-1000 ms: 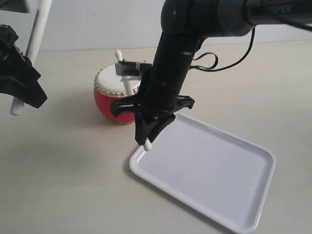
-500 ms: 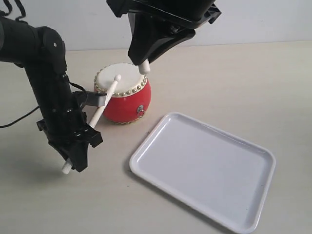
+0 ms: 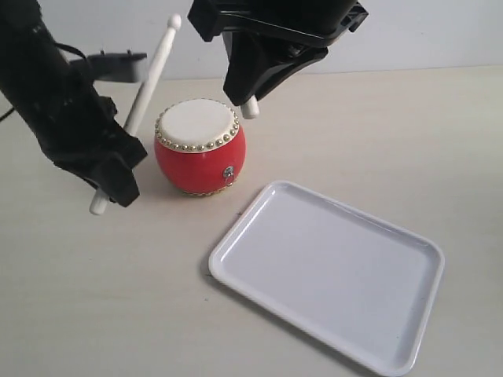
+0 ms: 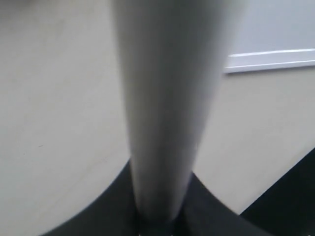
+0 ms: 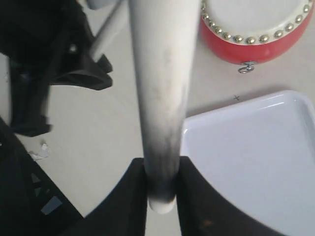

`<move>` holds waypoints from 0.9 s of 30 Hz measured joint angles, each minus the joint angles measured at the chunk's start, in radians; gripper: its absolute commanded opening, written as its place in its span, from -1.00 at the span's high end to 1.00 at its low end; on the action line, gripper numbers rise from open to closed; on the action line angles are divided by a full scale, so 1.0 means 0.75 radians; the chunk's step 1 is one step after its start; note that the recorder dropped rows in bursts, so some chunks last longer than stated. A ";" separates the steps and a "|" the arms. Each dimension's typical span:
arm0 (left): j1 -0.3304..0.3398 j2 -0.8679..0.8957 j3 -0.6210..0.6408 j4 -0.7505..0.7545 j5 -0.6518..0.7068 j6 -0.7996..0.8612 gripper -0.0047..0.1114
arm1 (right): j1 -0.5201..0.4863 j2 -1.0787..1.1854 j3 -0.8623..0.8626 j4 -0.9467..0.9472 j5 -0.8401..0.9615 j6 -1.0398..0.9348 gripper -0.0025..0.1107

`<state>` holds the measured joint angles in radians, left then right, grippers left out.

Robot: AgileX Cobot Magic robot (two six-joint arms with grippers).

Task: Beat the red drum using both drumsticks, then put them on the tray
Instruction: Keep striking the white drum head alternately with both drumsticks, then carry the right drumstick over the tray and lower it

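Note:
The red drum [image 3: 200, 153] with its cream head stands left of the white tray [image 3: 330, 267]. My left gripper [image 3: 111, 182] is shut on a pale drumstick [image 3: 149, 75] left of the drum. The stick slants up, and its rounded tip is high above the drum's left rim. My right gripper [image 3: 250, 93] hangs above the drum's right rim, shut on the second drumstick [image 3: 250, 110], of which only the butt end shows. In the right wrist view the stick [image 5: 161, 98] runs left of the drum [image 5: 256, 34] and the tray [image 5: 256, 157]. In the left wrist view the stick [image 4: 167, 98] fills the middle.
The pale tabletop [image 3: 118, 298] runs back to a light wall. The left arm [image 5: 44, 69] and its stick show in the right wrist view, close beside the drum. The right arm's dark body covers the top middle of the exterior view.
The left arm has swung up and back, lifting its stick's tip off the drum head to high above the rim. The right gripper has shifted slightly right.

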<state>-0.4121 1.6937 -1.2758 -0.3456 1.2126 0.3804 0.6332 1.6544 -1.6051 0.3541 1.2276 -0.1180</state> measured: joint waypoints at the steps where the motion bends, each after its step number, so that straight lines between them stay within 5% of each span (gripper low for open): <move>1: 0.000 -0.038 0.003 -0.009 0.000 0.003 0.92 | 0.000 -0.004 0.000 -0.020 0.000 -0.003 0.96; 12: 0.000 -0.289 0.152 -0.025 -0.142 0.027 0.92 | 0.000 -0.110 0.052 -0.115 0.000 -0.008 0.96; 27: 0.000 -0.400 0.497 -0.129 -0.440 0.078 0.92 | 0.000 -0.216 0.637 -0.430 0.000 -0.090 0.96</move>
<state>-0.4121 1.3934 -0.9033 -0.4421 0.8825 0.4386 0.6332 1.4927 -1.1270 0.0318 1.2276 -0.1855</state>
